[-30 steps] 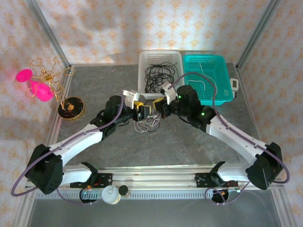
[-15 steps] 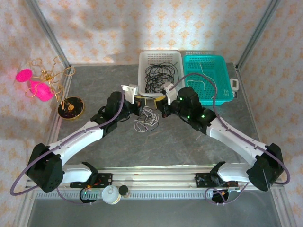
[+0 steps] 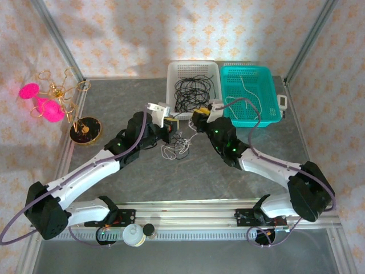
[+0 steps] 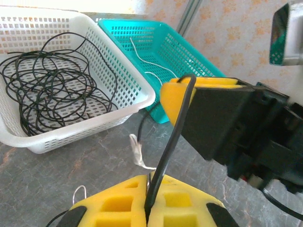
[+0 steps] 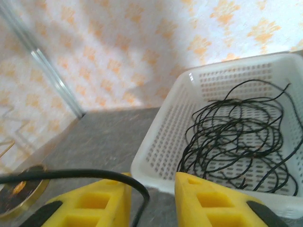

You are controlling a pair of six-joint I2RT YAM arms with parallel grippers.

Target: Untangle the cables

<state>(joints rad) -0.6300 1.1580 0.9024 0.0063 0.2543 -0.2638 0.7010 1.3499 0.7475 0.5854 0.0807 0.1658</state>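
Far side of bench: two baskets side by side, touching. L basket holds cable coil; R basket holds single cable. Cable tangle on bench before L basket, betw. L end effector and R end effector. Strand spans betw. them. Ornament stand far L.

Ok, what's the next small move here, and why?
Probably close the right hand on the black cable: it passes loosely through that hand's open jaws, while the left hand already pinches it. Both gripping lets them draw it from the tangle.
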